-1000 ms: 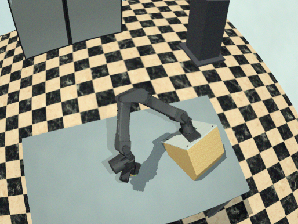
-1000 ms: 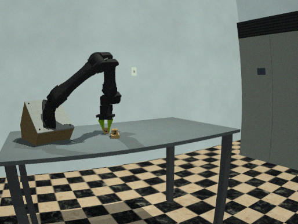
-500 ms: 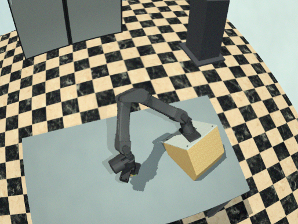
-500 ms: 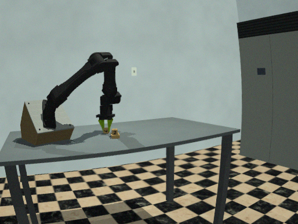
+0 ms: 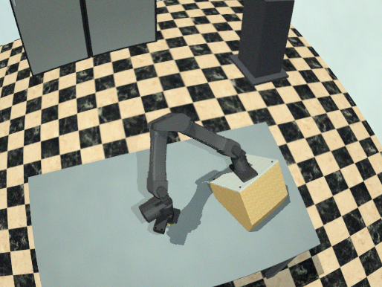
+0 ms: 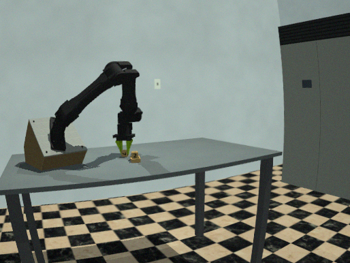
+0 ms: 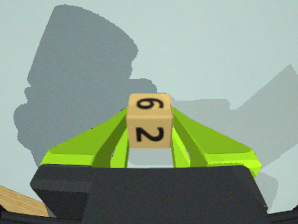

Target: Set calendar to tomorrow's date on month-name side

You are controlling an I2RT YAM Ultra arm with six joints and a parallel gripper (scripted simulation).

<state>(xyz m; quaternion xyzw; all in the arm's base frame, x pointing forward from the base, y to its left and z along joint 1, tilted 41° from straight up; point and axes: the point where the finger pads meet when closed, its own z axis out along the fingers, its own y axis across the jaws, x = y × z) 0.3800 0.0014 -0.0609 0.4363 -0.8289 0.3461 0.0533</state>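
Observation:
In the wrist view my gripper, with green fingers, is shut on a small wooden cube. The cube's face toward the camera shows a 2, and its far face shows a 6 or 9. In the exterior view the gripper points straight down and holds that cube at or just above the table top; I cannot tell if it touches. Right beside it stands a small wooden piece showing a 2, likely the tray with the other cube. In the top view the wrist hides the cubes and the tray.
The arm's base sits on a wooden wedge block at the table's right side. A wooden edge shows at the lower left of the wrist view. Grey cabinets and a dark pillar stand on the floor, away from the table.

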